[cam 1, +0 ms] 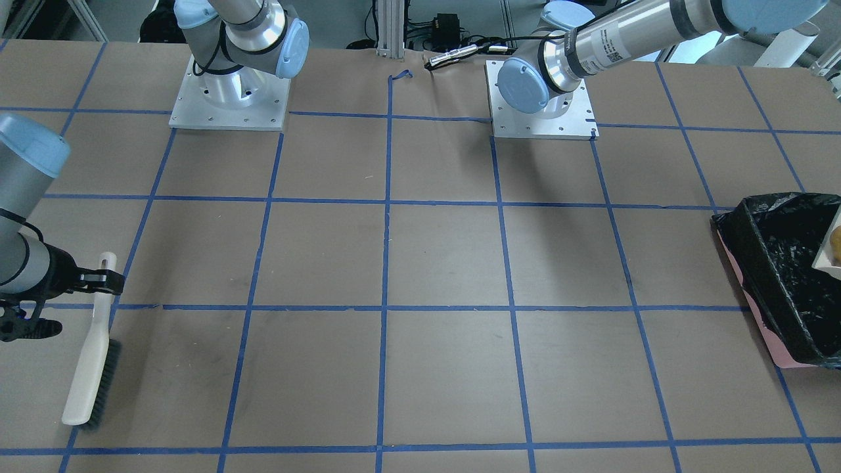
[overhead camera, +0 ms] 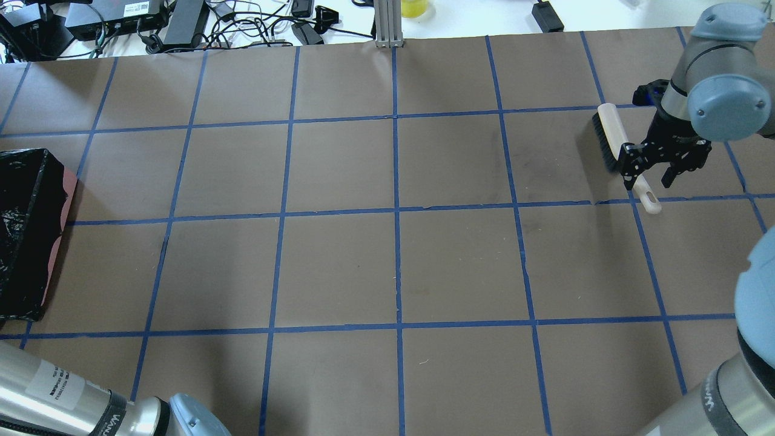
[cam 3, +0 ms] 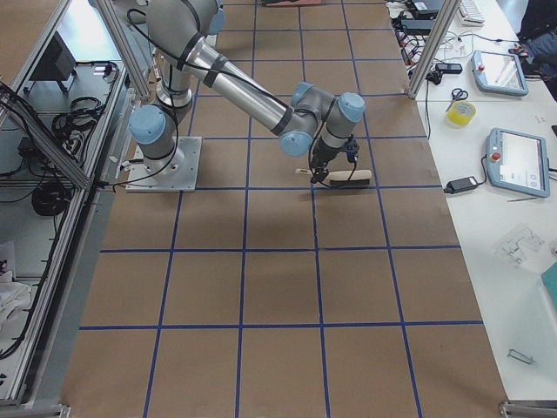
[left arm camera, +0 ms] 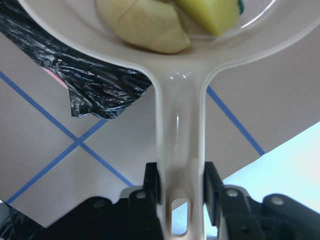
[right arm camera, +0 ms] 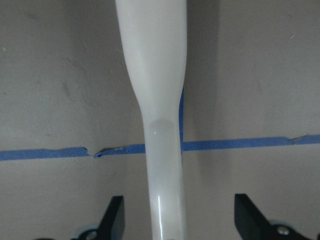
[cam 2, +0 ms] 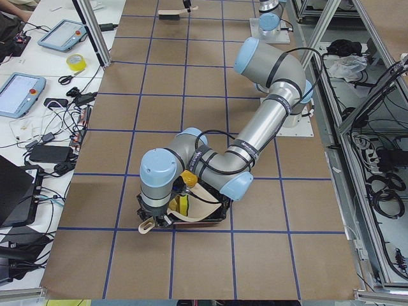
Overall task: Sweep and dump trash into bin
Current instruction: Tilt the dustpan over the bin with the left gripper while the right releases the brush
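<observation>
The table (cam 1: 433, 263) is covered in matte brown paper ruled into squares by blue tape. Towards its end on the robot's left, about midway between the long edges, stands the bin (cam 1: 755, 263), a rectangular pink box lined with a crinkled, glossy black bag.

Over the bin's rim hangs the dustpan (left arm camera: 175, 130), made of smooth beige plastic with a shallow curved pan and a flat slotted handle. It carries the trash:
- The pale cream crescent slice (left arm camera: 142, 25) lies beside the yellow sponge (left arm camera: 210, 12), which has a sliver of green scouring layer at its edge.
- The rounded golden-brown lump (cam 1: 836, 242) shows at the pan's edge in the front-facing view.

The left gripper (left arm camera: 181, 182) has its black fingers (left arm camera: 151, 182) drawn in narrow, pressed against both sides of the dustpan's handle.

Nearer the operators' long edge, about level with the right arm's base, the brush (overhead camera: 608, 136) lies on the paper. It has a glossy cream back that tapers into a slim handle, and dark bristles along one side. The right gripper (right arm camera: 182, 215) sits over that handle with its fingers (right arm camera: 115, 215) spread wide. Each is well clear of the plastic and grips nothing.
</observation>
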You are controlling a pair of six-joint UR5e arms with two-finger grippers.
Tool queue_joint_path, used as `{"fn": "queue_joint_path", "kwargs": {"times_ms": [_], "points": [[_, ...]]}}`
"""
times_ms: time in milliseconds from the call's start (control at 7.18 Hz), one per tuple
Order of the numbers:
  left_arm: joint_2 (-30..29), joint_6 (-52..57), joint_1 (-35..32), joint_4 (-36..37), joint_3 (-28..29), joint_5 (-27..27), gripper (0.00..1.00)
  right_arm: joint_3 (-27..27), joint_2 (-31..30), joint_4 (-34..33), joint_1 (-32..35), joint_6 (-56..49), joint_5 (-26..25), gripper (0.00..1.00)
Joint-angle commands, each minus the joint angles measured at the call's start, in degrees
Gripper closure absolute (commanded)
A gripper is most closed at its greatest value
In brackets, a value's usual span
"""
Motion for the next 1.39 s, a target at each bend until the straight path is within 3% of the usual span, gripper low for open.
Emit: {"fn": "queue_joint_path", "kwargs": {"times_ms": [0, 139, 418, 836, 1254], "points": [[0.31, 3.59, -0.67, 2.65, -0.46, 0.18, 1.0, -1.45, -9.35, 4.57, 0.39, 0.85, 2.36, 0.0], [1.0, 4.75, -0.84, 5.71, -2.2, 0.18, 1.0, -1.54, -15.41, 7.21, 0.48, 1.2, 5.08, 0.0], [3.46, 4.58, -1.11, 10.64, -8.07, 0.27, 1.0, -2.59, -23.18, 11.52, 1.09, 1.9, 5.63, 0.0], [8.55, 4.84, -1.72, 19.69, -17.74, 2.12, 1.0, -9.43, -23.38, 14.51, 14.41, 16.87, 6.34, 0.0], [11.63, 6.95, -1.81, 25.68, -22.68, 2.12, 1.0, -10.15, -21.02, 12.52, 22.09, 31.16, 6.16, 0.0]]}}
